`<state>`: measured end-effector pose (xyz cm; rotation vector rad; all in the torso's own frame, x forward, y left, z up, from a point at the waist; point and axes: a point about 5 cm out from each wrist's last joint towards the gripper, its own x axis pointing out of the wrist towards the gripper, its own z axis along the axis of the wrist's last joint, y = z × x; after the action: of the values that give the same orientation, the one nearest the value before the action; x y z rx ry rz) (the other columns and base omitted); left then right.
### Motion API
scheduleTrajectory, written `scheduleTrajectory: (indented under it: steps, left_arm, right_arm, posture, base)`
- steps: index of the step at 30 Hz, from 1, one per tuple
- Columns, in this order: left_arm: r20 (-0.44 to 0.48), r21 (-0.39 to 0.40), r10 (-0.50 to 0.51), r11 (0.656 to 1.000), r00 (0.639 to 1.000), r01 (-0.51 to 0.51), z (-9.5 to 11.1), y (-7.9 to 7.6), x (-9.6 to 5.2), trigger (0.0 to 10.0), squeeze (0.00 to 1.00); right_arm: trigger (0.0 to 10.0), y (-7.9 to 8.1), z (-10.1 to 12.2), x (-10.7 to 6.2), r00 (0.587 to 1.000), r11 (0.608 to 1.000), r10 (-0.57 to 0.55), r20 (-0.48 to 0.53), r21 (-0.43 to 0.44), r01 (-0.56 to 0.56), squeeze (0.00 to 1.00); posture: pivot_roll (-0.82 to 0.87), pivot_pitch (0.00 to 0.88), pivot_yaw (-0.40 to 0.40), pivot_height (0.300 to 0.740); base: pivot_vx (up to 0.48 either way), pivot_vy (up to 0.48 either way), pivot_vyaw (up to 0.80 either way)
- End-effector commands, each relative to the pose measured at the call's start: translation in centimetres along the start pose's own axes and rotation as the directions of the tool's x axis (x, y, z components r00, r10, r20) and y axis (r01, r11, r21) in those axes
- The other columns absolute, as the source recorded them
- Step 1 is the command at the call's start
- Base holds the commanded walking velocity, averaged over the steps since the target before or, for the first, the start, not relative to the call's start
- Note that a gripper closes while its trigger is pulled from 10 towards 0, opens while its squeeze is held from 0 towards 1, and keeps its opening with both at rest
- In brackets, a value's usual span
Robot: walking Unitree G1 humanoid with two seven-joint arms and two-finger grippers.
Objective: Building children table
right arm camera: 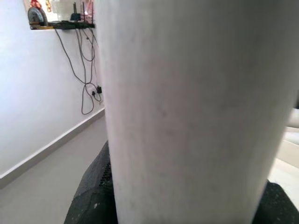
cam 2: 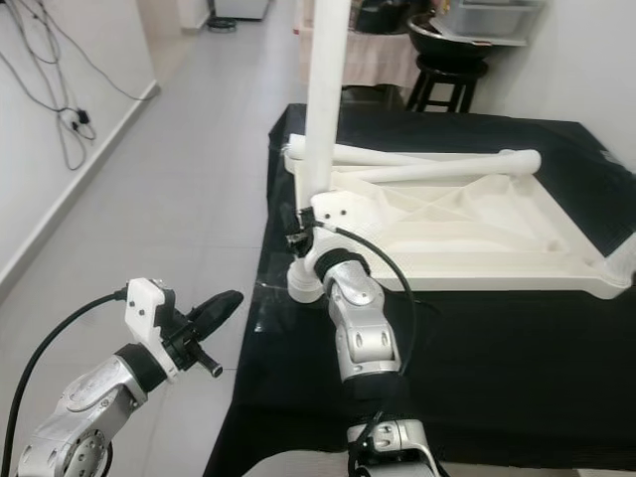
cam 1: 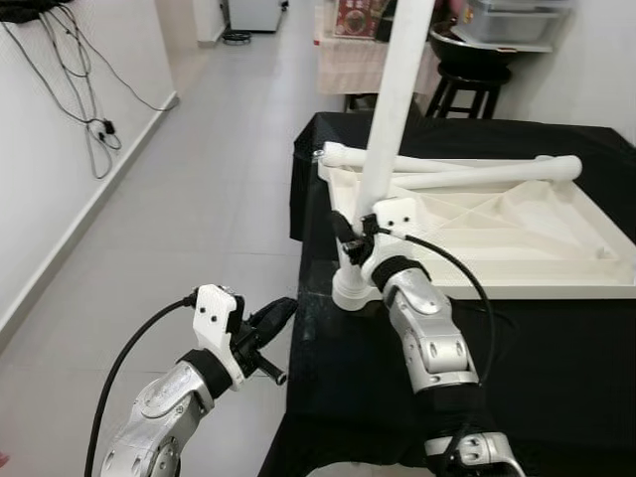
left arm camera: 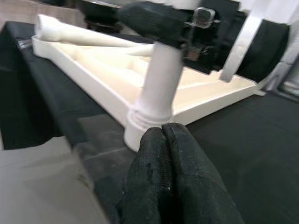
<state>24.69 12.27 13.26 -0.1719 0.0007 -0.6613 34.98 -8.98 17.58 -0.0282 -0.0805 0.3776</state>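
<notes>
- The white tabletop point(cam 1: 517, 238) lies upside down on the black-covered bench point(cam 1: 556, 358), by its left edge.
- One leg point(cam 1: 393, 109) stands upright in the tabletop's near-left corner socket point(cam 1: 353, 288).
- The right hand point(cam 1: 350, 238) grips that leg low down, just above the socket.
- Two more legs point(cam 1: 467, 171) lie across the far side of the tabletop.
- The left hand point(cam 1: 276, 316), fingers pressed together and empty, hovers over the floor point(cam 1: 199, 199) just left of the bench, pointing at the socket.

White table leg point(cam 1: 393, 109) and white tabletop point(cam 1: 517, 234) lie against a plain black cloth point(cam 1: 556, 348) over pale grey floor point(cam 1: 219, 179).
</notes>
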Motion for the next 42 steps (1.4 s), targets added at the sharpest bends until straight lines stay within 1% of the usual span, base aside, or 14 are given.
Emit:
scheduleTrajectory:
  steps: [1, 4, 5, 8, 9, 11, 14, 17, 23, 24, 25, 26, 38, 42]
  left_arm:
    - [-0.011, -0.004, 0.008, 1.000, 1.000, -0.008, -0.3, -0.1, 0.0, 10.0, 0.00]
    - [-0.008, -0.002, 0.015, 1.000, 1.000, -0.015, -0.2, 0.0, 0.0, 10.0, 0.00]
    - [-0.007, -0.002, 0.017, 1.000, 1.000, -0.017, -0.2, 0.0, 0.0, 10.0, 0.00]
    - [-0.007, -0.003, 0.013, 1.000, 1.000, -0.013, -0.2, -0.1, 0.1, 10.0, 0.00]
    - [-0.007, -0.004, 0.011, 1.000, 1.000, -0.011, -0.2, -0.1, 0.1, 10.0, 0.00]
    - [-0.007, -0.006, 0.009, 1.000, 1.000, -0.009, -0.2, -0.1, 0.1, 10.0, 0.00]
    - [-0.007, -0.006, 0.009, 1.000, 1.000, -0.009, -0.3, -0.2, 0.2, 10.0, 0.00]
    - [-0.007, -0.004, 0.011, 1.000, 1.000, -0.011, -0.3, -0.2, 0.2, 10.0, 0.00]
    - [-0.008, -0.003, 0.013, 1.000, 1.000, -0.013, -0.3, -0.2, 0.1, 10.0, 0.00]
    - [-0.009, -0.003, 0.012, 1.000, 1.000, -0.012, -0.3, -0.2, 0.1, 10.0, 0.00]
    - [-0.009, -0.003, 0.012, 1.000, 1.000, -0.012, -0.3, -0.2, 0.1, 10.0, 0.00]
    - [-0.011, -0.003, 0.010, 1.000, 1.000, -0.011, -0.3, -0.3, 0.1, 10.0, 0.00]
    - [-0.010, -0.006, 0.011, 1.000, 1.000, -0.011, -0.2, -0.3, 0.1, 10.0, 0.00]
    - [-0.010, -0.007, 0.009, 1.000, 1.000, -0.009, -0.2, -0.3, 0.0, 10.0, 0.00]
  right_arm:
    - [10.0, -0.4, -2.6, -0.1, 0.992, 0.999, -0.019, -0.127, 0.025, 0.022, 0.05]
    - [10.0, -0.2, -2.3, 0.2, 0.992, 0.999, -0.020, -0.122, 0.032, 0.024, 0.05]
    - [10.0, 0.1, -1.5, 0.6, 0.995, 0.999, 0.004, -0.097, 0.044, 0.000, 1.00]
    - [10.0, 0.3, -0.1, 1.4, 0.995, 0.994, 0.094, -0.039, 0.065, -0.091, 1.00]
    - [10.0, 0.6, 0.7, 1.8, 0.980, 0.978, 0.200, -0.008, 0.067, -0.199, 0.00]
    - [10.0, 0.9, 1.9, 2.2, 0.924, 0.924, 0.381, 0.023, 0.027, -0.382, 0.00]
    - [10.0, 1.0, 2.3, 2.2, 0.878, 0.879, 0.477, 0.018, -0.017, -0.477, 0.00]
    - [10.0, 0.8, 2.7, 2.2, 0.786, 0.783, 0.619, -0.018, -0.075, -0.618, 0.00]
    - [10.0, 0.2, 3.1, 2.7, 0.748, 0.745, 0.662, -0.042, -0.076, -0.663, 0.00]
    - [4.1, -0.2, 3.1, 2.8, 0.738, 0.737, 0.672, -0.050, -0.052, -0.674, 0.00]
    - [4.1, -0.2, 3.1, 2.8, 0.738, 0.737, 0.672, -0.050, -0.052, -0.674, 0.00]
    - [0.0, -1.1, 2.6, 2.8, 0.730, 0.730, 0.676, -0.096, -0.049, -0.682, 0.00]
    - [0.0, -3.3, 2.1, 2.3, 0.783, 0.783, 0.616, -0.089, -0.040, -0.621, 0.00]
    - [0.0, -4.2, 0.2, 0.8, 0.830, 0.832, 0.550, -0.093, -0.030, -0.555, 0.00]
  posture:
    - [0.03, 0.087, -0.047, 0.740]
    - [0.03, 0.087, -0.047, 0.740]
    - [0.03, 0.086, -0.048, 0.740]
    - [0.03, 0.084, -0.047, 0.740]
    - [0.03, 0.084, -0.049, 0.740]
    - [0.03, 0.084, -0.048, 0.740]
    - [0.04, 0.083, -0.051, 0.740]
    - [0.04, 0.083, -0.052, 0.740]
    - [0.05, 0.085, -0.048, 0.740]
    - [0.05, 0.085, -0.048, 0.740]
    - [0.05, 0.085, -0.048, 0.740]
    - [0.05, 0.087, -0.047, 0.740]
    - [0.04, 0.092, -0.045, 0.740]
    - [0.03, 0.100, -0.044, 0.740]
  base:
    - [0.000, 0.000, 0.00]
    - [0.000, 0.000, 0.00]
    - [0.000, 0.000, 0.00]
    - [0.000, 0.000, 0.00]
    - [0.000, 0.000, 0.00]
    - [0.000, 0.000, 0.00]
    - [0.000, 0.000, 0.00]
    - [0.000, 0.000, 0.00]
    - [0.000, 0.000, 0.00]
    - [0.000, 0.000, 0.00]
    - [0.000, 0.000, 0.00]
    - [0.000, 0.000, 0.00]
    - [0.000, 0.000, 0.00]
    - [0.000, 0.000, 0.00]
